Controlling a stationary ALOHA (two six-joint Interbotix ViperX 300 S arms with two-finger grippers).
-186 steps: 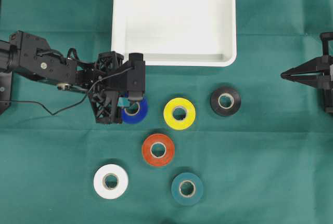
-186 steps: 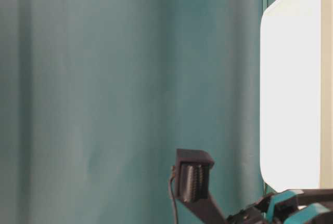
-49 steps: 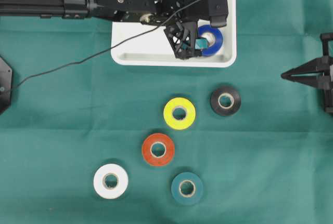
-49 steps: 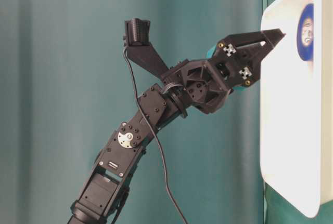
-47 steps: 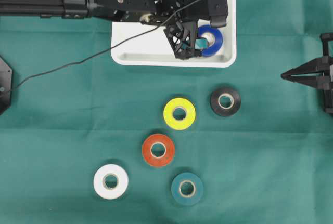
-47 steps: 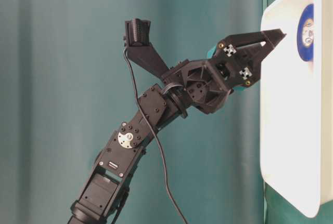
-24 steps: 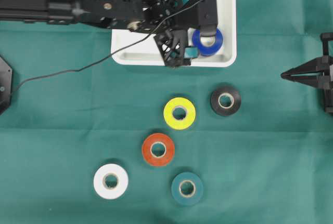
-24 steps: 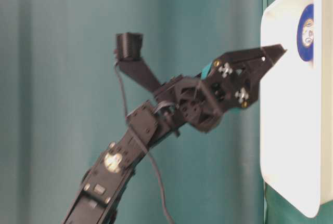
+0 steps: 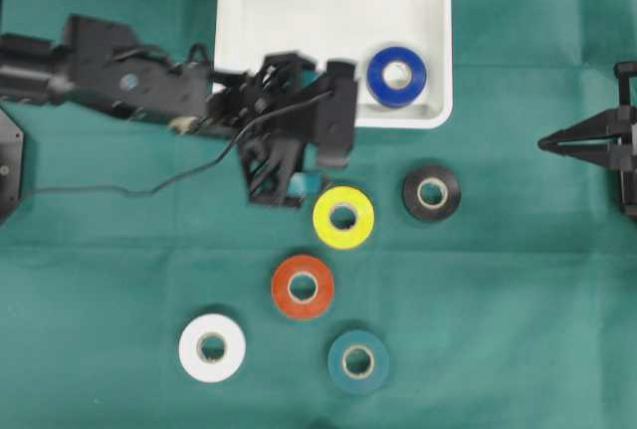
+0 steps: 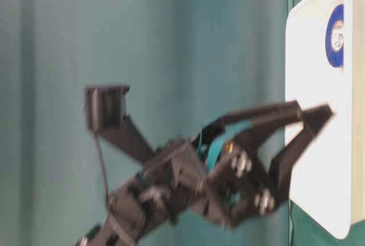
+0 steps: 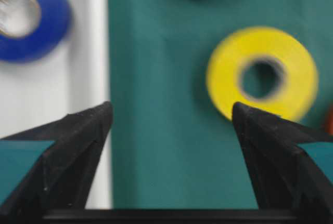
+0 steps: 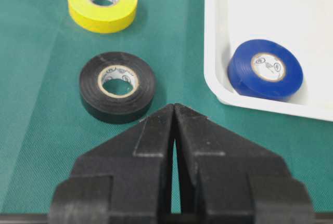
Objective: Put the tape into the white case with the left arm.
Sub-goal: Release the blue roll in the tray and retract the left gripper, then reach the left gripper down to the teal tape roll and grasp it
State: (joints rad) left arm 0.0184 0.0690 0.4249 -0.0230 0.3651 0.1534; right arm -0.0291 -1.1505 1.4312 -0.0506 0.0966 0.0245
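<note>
— Backing out of the case (image 9: 249, 11), the left claw (image 9: 299, 185) is now hanging over the green cloth (image 9: 119, 280), spread wide and holding nothing.

— Where is the blue tape (image 9: 396, 76) sitting?

— It is lying flat inside the case, in the corner near the black roll (image 9: 431, 193). The right claw (image 9: 545, 144) is staying pinched shut, well apart.

No text, label, brand, number or sign can be read here. The paper cores of the blue tape (image 12: 265, 69) and the black tape (image 12: 117, 86), both ahead of the right gripper's (image 12: 174, 110) closed jaws, carry small dark printed marks, but these are too small and blurred to make out.
</note>
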